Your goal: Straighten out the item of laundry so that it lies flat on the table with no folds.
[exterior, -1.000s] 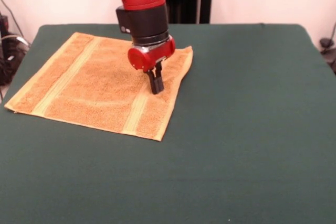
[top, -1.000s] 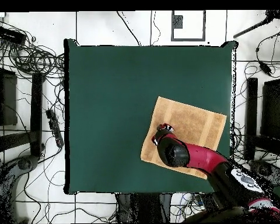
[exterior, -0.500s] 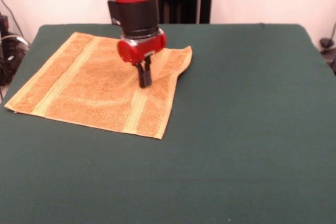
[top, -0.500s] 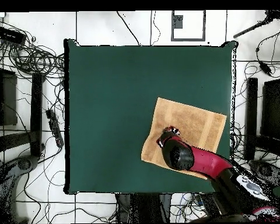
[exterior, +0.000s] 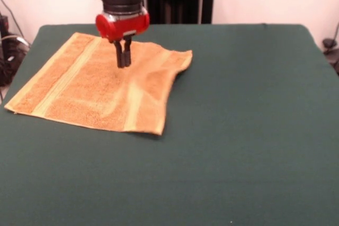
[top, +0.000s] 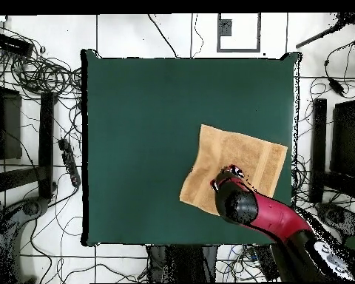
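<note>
Where the front view begins at its left edge, the desk [exterior: 249, 130] shows a dark green, felt-like matte top, rectangular and far larger than the cloth on it. The towel [exterior: 69, 91] lies on the left part of the desk in this view, toward the far side; overhead it sits at the picture's right, near the desk's right edge and lower half [top: 251, 159].

Towel: orange-tan terry, nubby looped pile, roughly square. Two paler woven bands [exterior: 66, 78] run across it, one near the left edge, the other [exterior: 132, 107] near the right edge. In the front view both bands run diagonally from near-left to far-right, so the cloth sits turned against the desk's edges, with one corner toward the near-left and one toward the far-right. Left portion lies flat. Right portion is not flat: soft ridges and a shallow fold rise between the middle and the right band, and the far-right corner [exterior: 183, 56] is buckled, with the edge curled slightly.

Gripper [exterior: 123, 63]: red rounded housing under a black cylindrical wrist, with two slim black fingers [exterior: 119, 55] pointing straight down. The fingers stand narrow, close together with only a thin gap, tips at the towel's surface near its far-middle. Whether they pinch any pile cannot be told. Overhead, the red and black arm [top: 273, 214] covers the towel's lower right part.
</note>
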